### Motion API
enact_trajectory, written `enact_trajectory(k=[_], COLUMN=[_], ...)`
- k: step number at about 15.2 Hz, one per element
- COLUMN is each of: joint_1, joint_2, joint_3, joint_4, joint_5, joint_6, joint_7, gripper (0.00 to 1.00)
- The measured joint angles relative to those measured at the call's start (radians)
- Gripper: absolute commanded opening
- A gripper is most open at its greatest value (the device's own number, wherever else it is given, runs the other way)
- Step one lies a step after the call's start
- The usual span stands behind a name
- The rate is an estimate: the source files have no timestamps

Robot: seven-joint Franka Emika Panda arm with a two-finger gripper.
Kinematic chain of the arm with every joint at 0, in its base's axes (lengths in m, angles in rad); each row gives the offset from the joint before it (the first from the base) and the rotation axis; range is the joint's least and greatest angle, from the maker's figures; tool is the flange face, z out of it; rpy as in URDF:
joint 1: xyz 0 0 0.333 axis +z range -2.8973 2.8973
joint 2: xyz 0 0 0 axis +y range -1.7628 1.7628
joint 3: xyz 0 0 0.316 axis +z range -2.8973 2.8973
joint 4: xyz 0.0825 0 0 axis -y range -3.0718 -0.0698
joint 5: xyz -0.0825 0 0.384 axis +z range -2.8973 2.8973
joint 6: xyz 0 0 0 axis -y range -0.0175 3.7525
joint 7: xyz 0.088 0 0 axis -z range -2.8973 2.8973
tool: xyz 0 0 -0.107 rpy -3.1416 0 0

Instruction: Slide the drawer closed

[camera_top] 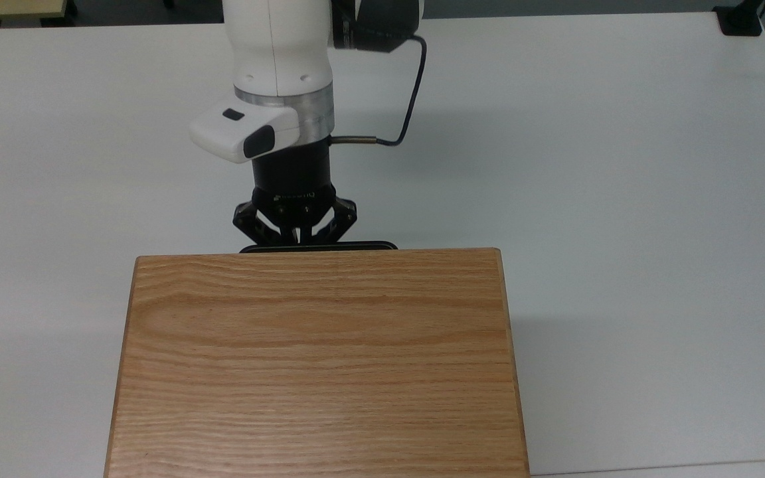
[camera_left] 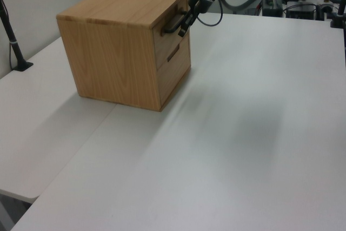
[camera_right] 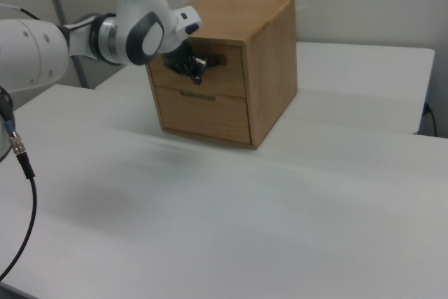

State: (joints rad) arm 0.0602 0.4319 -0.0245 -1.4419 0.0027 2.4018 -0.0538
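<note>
**Drawer sitting flush in the cabinet, gripper at its handle**

The wooden cabinet [camera_top: 319,362] is standing on the white table [camera_top: 621,166]; in the top view its flat top is covering the near middle of the scene, and the black bar handle [camera_top: 319,246] is just peeking out past its far edge; the gripper [camera_top: 295,234] is reaching in from the far side, its black fingers [camera_top: 278,230] drawn together at the left-of-centre part of that bar, pushing against it; a dark cable [camera_top: 409,99] is looping off the wrist toward the top view's right.

In the left view the drawer [camera_left: 172,30] is lying level with the cabinet's front face, in the upper of two slots, above a second drawer [camera_left: 174,64]; the gripper [camera_left: 185,24] is touching the handle [camera_left: 172,24] at the face's upper far corner.

In the right view the upper drawer front [camera_right: 203,73] is sitting even with the lower one [camera_right: 204,113]; the gripper [camera_right: 194,68] is pressing against the front at the handle [camera_right: 211,60], with the white arm [camera_right: 84,40] stretching in from the right view's left; the cabinet [camera_right: 269,61] is resting toward the far side of the table [camera_right: 245,229].
</note>
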Motion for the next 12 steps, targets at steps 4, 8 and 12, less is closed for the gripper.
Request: enact_trajectory(k=[4,8,12], joint_1=[0.0,0.0,0.001], joint_2=[-0.113,-0.215,-0.3], joint_3=[-0.001,-0.005,-0.009], joint_4=[-0.001,-0.009,-0.058], joint_5=[0.0,0.0,-0.012], joint_6=[-0.37,-0.65,-0.763], joint_7=[-0.018,-0.018,0.014], gripper=[0.24,1.0,1.0])
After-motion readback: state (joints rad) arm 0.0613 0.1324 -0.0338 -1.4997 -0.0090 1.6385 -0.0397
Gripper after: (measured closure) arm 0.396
